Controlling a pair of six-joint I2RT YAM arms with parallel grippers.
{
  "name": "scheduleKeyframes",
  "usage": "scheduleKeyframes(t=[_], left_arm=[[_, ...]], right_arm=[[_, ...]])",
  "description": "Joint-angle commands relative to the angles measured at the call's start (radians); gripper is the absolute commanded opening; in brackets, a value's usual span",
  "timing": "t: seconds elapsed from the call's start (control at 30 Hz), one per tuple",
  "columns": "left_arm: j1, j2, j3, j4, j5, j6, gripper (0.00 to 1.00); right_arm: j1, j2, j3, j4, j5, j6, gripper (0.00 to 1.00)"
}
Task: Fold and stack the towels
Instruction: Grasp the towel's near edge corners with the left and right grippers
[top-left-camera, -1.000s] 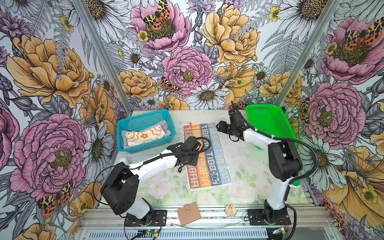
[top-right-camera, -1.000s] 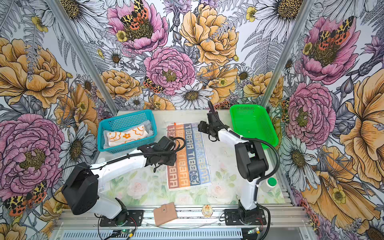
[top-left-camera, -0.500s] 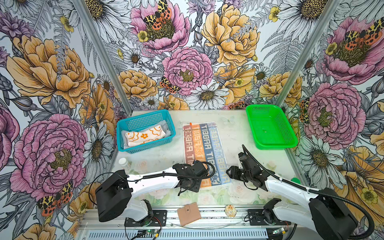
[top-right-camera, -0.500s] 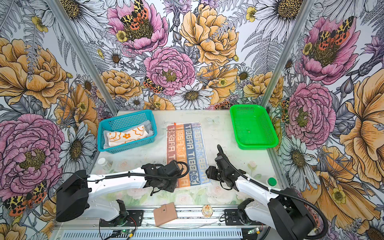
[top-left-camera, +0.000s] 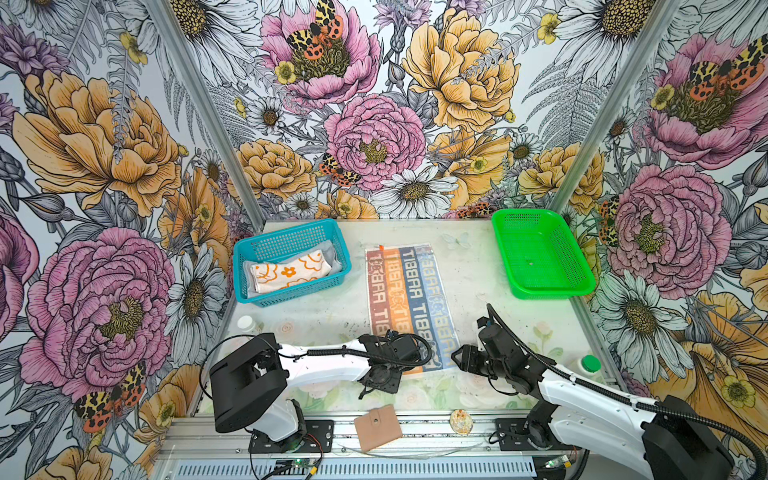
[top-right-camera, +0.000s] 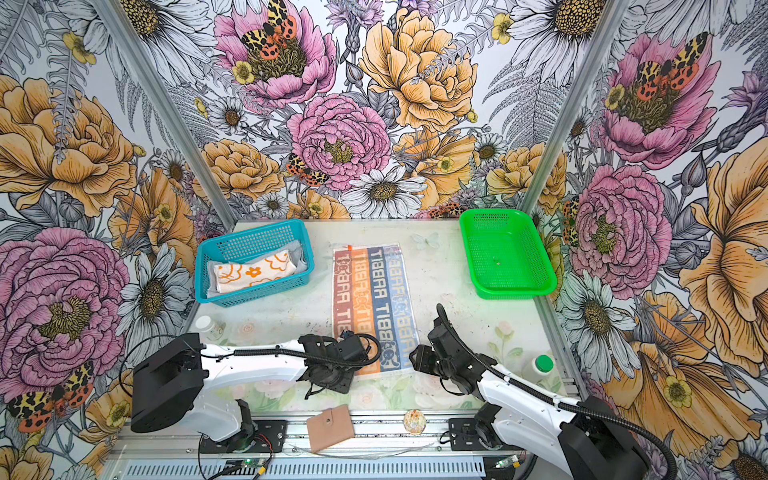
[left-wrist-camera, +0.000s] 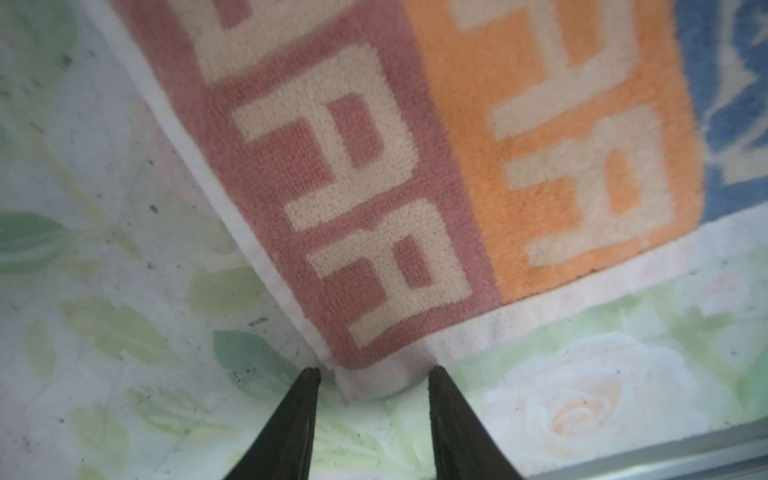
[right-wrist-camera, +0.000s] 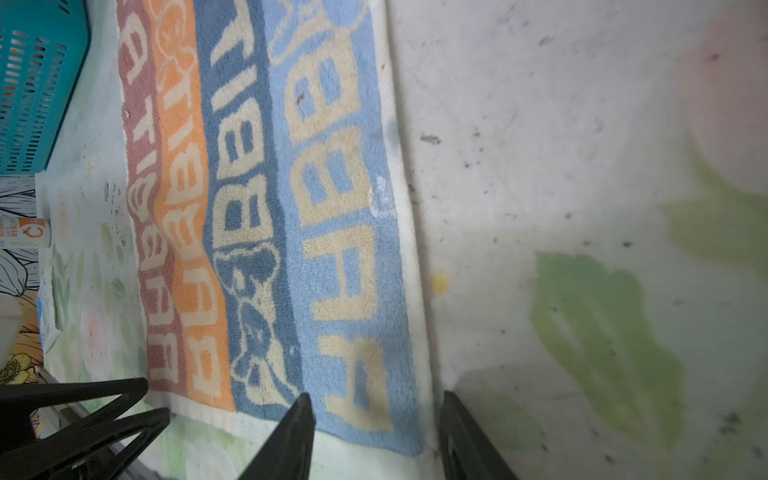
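Blue basket (top-left-camera: 291, 293): stands to the left of the lettered towel (top-left-camera: 409, 291), close to its far end and apart from it. It holds the flower towel (top-left-camera: 291, 272), folded, on top of the grey towel (top-left-camera: 334, 258).
Green basket (top-left-camera: 540, 291): stands to the right of the lettered towel, well apart, with only bare mesh showing inside.
Hard to make out: the grey towel shows only as a rim around the flower towel. In both top views the left wrist covers the lettered towel's near left corner. How many layers the lettered towel has cannot be told.
Lettered towel: lies flat on the table (top-left-camera: 478, 282), stripes running away from the arms.
Left gripper (left-wrist-camera: 374, 374): sits at the towel's near left corner, jaws parted a moderate way. The white hem corner lies between the fingers (left-wrist-camera: 291, 415), unpinched.
Right gripper (right-wrist-camera: 374, 399): sits at the towel's near right corner, jaws likewise parted. One fingertip stands over the light blue stripe and the other over bare table just past the hem.
Other things: a wallet (top-left-camera: 377, 427) lies on the rail in front of the towel's near edge. A white bottle (top-left-camera: 246, 323) stands to the towel's left and a green-capped bottle (top-left-camera: 590, 365) to its right.
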Motion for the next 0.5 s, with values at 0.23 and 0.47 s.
scheduleKeyframes(t=[0.23, 0.47], left_arm=[[-0.010, 0.050, 0.002, -0.002, -0.030, -0.018, 0.22], [-0.010, 0.039, -0.018, -0.003, -0.025, -0.029, 0.01]], right_arm=[[0.061, 0.040, 0.017, -0.137, 0.063, 0.022, 0.48], [0.080, -0.027, 0.020, -0.264, 0.124, 0.045, 0.48]])
